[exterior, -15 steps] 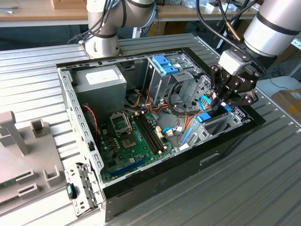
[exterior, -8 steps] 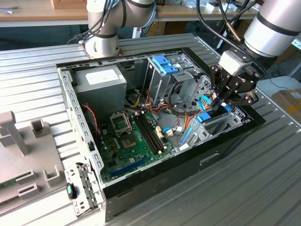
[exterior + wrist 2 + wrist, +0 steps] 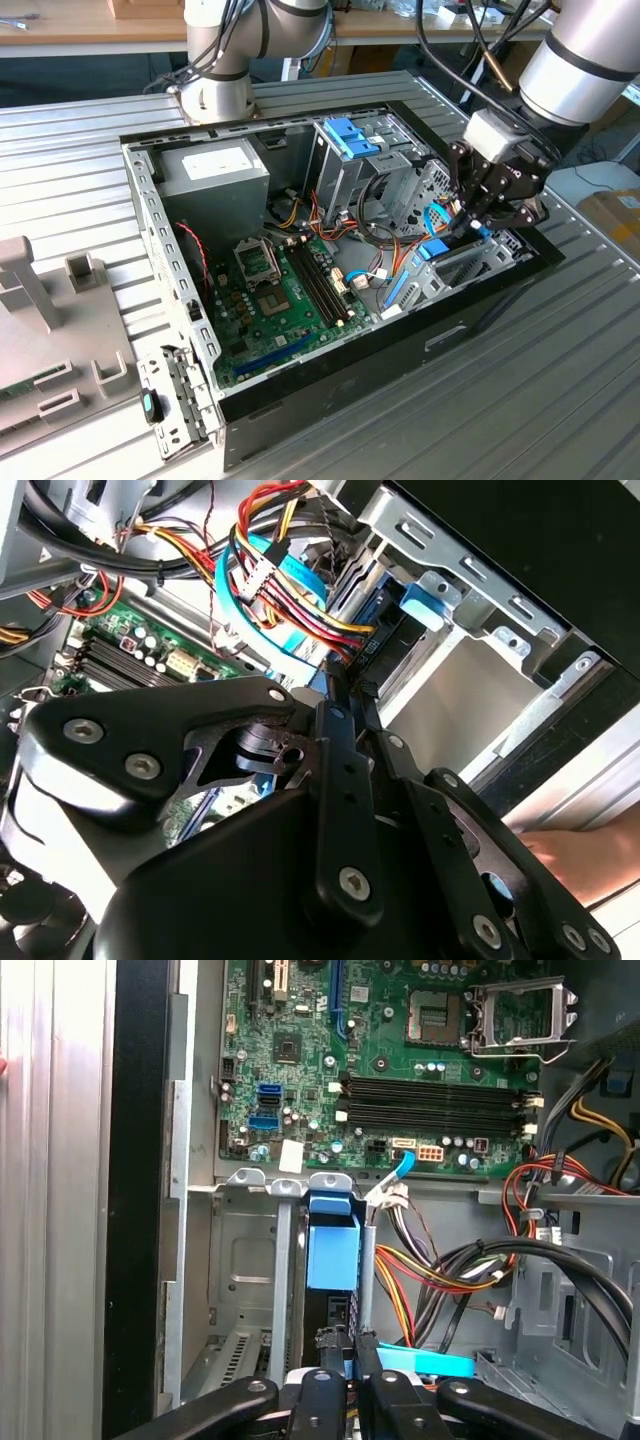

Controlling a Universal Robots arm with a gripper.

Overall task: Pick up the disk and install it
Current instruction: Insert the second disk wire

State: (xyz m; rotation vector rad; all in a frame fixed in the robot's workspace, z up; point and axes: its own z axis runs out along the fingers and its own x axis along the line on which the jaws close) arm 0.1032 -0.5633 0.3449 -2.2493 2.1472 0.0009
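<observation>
One open computer case (image 3: 180, 300), one motherboard (image 3: 400, 1060), one disk (image 3: 332, 1255), one power supply (image 3: 215, 170), one gripper (image 3: 478, 222).

Disk (image 3: 332, 1257) mostly hidden in bay; label unseen.

The worktop (image 3: 560, 390) is a ribbed grey metal surface, its grooves running across the whole top. An open computer case (image 3: 330, 385) lies on its side directly on it, near the middle (black outer walls, the open face turned upward). At the exterior view's left, a light grey moulded fixture (image 3: 45, 340) sits on the worktop, just beside the case. At the far edge, behind the case, the robot arm's round base (image 3: 215, 95) stands.
</observation>
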